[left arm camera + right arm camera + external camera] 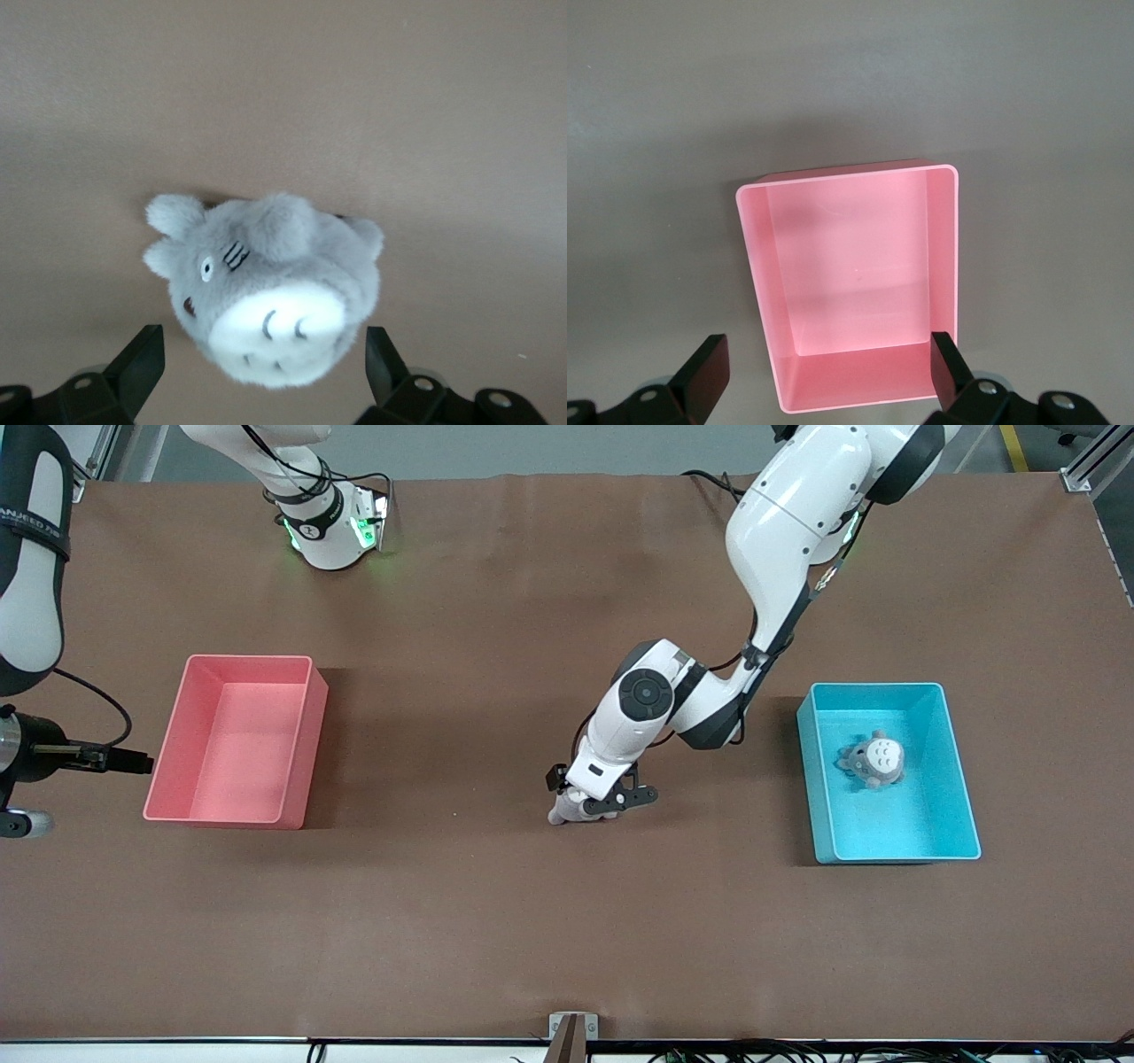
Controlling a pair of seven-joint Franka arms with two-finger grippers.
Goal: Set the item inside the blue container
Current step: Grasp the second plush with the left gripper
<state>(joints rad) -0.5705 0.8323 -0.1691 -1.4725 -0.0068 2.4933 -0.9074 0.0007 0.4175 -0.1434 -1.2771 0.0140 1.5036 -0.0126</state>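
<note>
above the grey plush toy (266, 288) with wide jaws, your left gripper (266, 372) is moving in to clamp it for the blue container (966, 815), while your right gripper (824, 376) waits wide over the pink bin (943, 257).

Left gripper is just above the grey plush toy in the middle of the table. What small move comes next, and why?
Probably lower the left gripper around the grey plush toy. Its fingers are open with the toy below them on the bare table, not yet gripped. The blue container, toward the left arm's end, already holds a similar toy. The right gripper waits open over the pink bin.
</note>
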